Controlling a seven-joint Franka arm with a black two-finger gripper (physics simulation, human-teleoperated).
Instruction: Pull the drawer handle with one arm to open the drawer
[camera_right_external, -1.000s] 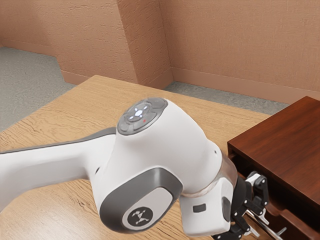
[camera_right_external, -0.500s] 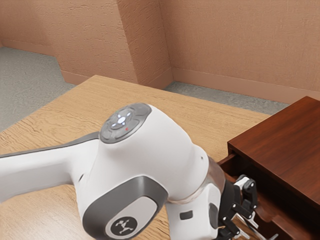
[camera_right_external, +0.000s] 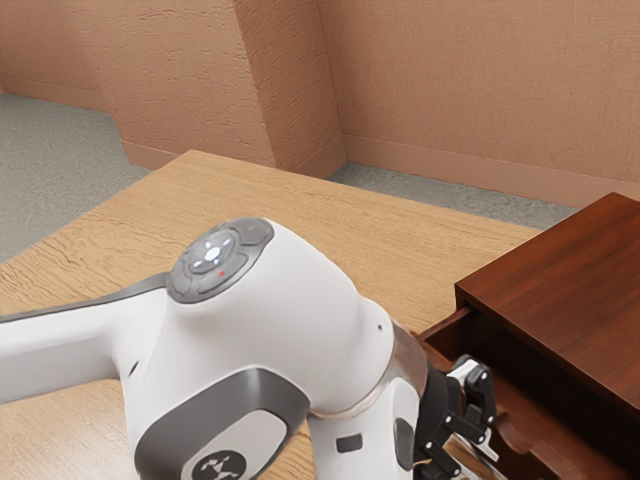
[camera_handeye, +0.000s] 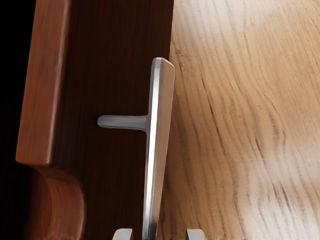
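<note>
A dark wooden cabinet (camera_right_external: 570, 290) stands on the table at the exterior view's right. Its drawer (camera_right_external: 446, 331) is pulled partly out toward the arm. My black gripper (camera_right_external: 462, 420) sits at the drawer's front, low in the exterior view and half hidden behind my white forearm. In the wrist view a silver bar handle (camera_handeye: 157, 150) stands off the drawer front (camera_handeye: 115, 75) on a short post. The bar runs between my two fingertips (camera_handeye: 122, 234), with a gap on each side. The gripper (camera_handeye: 159, 234) is open around the handle.
The light wooden table (camera_right_external: 300, 200) stretches away at the exterior view's left and behind the arm. Brick-coloured walls (camera_right_external: 450, 80) and grey floor (camera_right_external: 50, 150) lie beyond it. My bulky white arm (camera_right_external: 270, 340) covers the lower left.
My arm has drawn back toward the exterior view's left. The gripper has moved with it, and the drawer has slid further out of the cabinet.
</note>
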